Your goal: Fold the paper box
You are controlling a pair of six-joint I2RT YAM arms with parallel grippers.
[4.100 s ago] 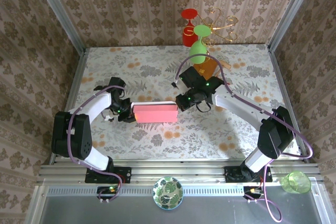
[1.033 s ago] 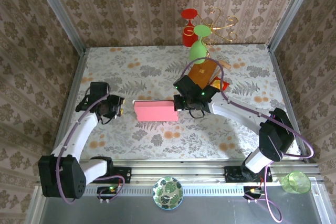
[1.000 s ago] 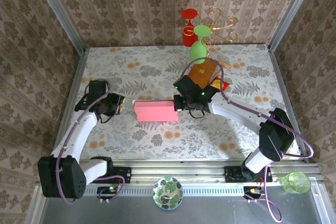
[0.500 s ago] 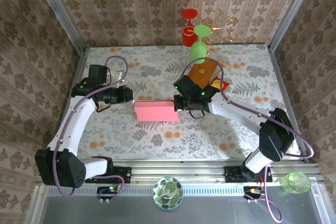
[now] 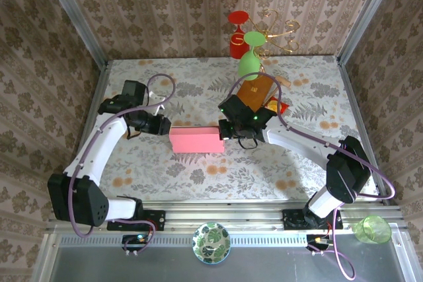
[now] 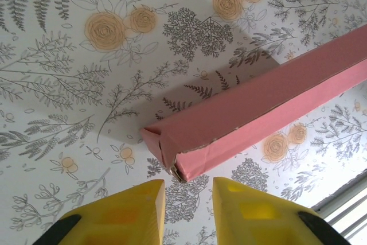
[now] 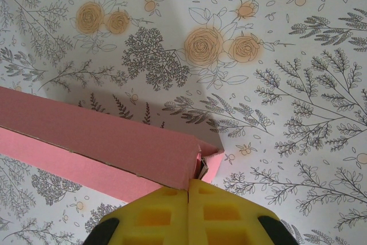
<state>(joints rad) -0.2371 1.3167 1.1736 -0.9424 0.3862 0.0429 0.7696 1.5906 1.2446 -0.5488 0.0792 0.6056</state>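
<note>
Paper box (image 5: 195,141) mid-table. Left gripper (image 6: 188,190) narrowly parted, empty, just beside left end. Right gripper (image 7: 188,186) fingers pressed together at right end.

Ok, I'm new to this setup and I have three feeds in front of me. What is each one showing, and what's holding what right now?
You are looking at two robot arms bolted at the near edge of a flowered table. The wide picture looks down from above and behind them. The other two pictures come from a camera on each wrist, with that arm's yellow fingers at the bottom. The pink paper box is between the two arm tips. The right tool is shut and appears to pinch a flap at the box's end. The left tool is slightly open just short of the other end and holds nothing. On the far side of the right arm lie a brown board and a small red-yellow packet.
</note>
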